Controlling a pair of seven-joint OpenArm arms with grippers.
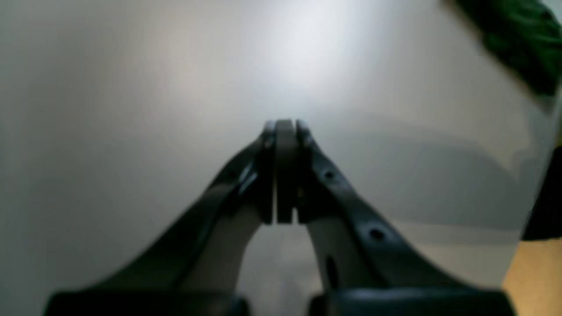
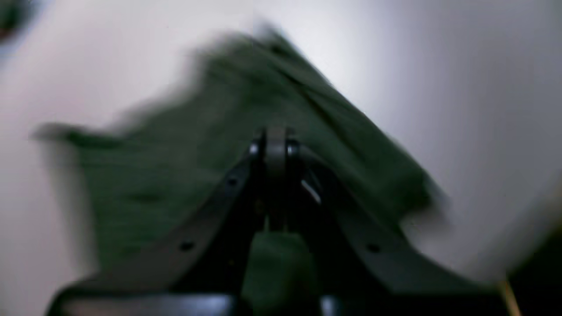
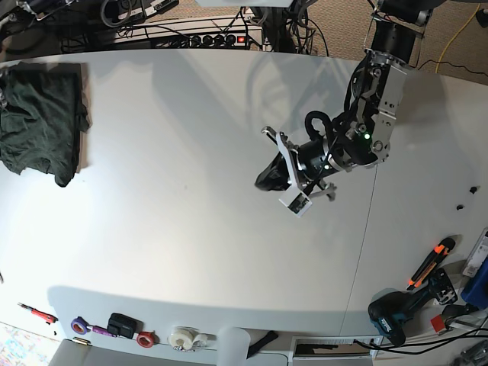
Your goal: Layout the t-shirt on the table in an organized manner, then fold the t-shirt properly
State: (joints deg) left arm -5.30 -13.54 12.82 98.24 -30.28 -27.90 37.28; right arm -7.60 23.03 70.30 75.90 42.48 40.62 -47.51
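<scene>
Lying rumpled on large white smooth table [image 3: 191, 252]: plain dark green cloth t-shirt [image 3: 40, 118]. Left gripper [image 1: 284, 125] together, empty; right gripper [image 2: 275, 134] together above cloth.

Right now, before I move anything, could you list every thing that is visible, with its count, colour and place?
t-shirt: one, dark green, rumpled, far left of the table in the base view
table: one, white, fills most of the base view
tape rolls: three, purple, red and white, along the near edge
power drill: one, black and blue, near right corner
hand tool: one, orange and black, right side, above the drill
power strip: one, black, behind the far edge
left claw: one, black, shut, empty, over bare table
right claw: one, black, shut, over the t-shirt; any hold unclear
</scene>
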